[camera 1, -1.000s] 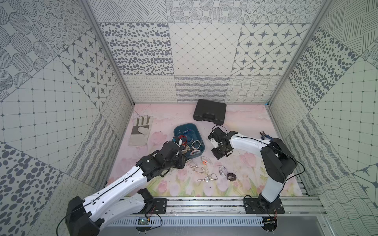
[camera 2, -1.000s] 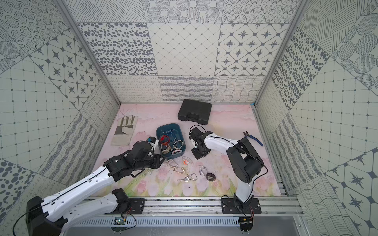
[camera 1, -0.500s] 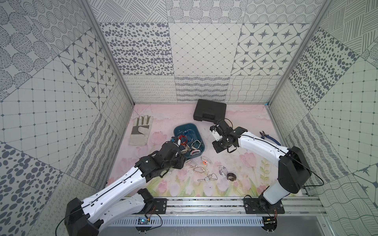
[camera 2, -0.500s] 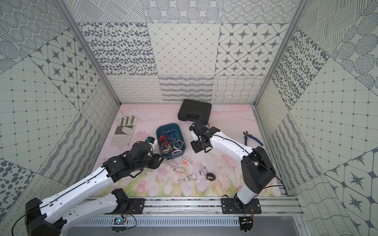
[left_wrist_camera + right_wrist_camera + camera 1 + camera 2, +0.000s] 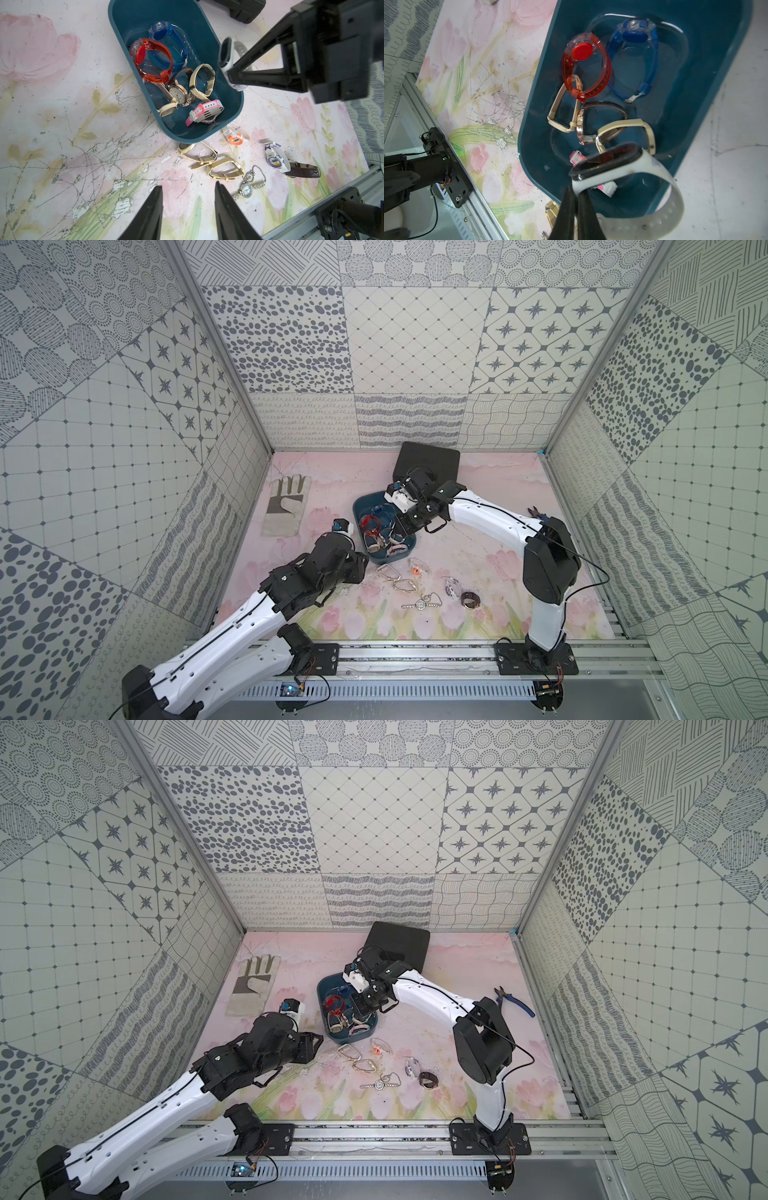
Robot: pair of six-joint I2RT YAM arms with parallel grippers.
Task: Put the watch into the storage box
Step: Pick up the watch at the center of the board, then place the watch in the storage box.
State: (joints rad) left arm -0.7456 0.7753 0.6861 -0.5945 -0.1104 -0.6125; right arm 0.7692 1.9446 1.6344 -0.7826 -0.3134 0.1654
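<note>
Jaws of my right gripper (image 5: 576, 191) are clamped tight on the strap of the watch (image 5: 608, 162), which has a white band and a black face. I hold it over the box (image 5: 529, 116), above the rim on my right-arm side near the end closest to the arm bases. It sits higher than the watches inside, and part of the band loops out past the wall. Inside the box: red watch (image 5: 151, 60), blue watch (image 5: 166, 41), pink watch (image 5: 205, 110), a few beige ones.

My left gripper (image 5: 188, 185) hovers over the mat (image 5: 62, 104) near that same end of the box, jaws parted, nothing between them. On the mat just off the box: beige watches (image 5: 197, 153), orange watch (image 5: 234, 139), purple watch (image 5: 274, 160), brown strap (image 5: 303, 170), chain watch (image 5: 247, 188). Glove (image 5: 286, 502) lies well apart from the box; case (image 5: 428, 458) just behind it.
</note>
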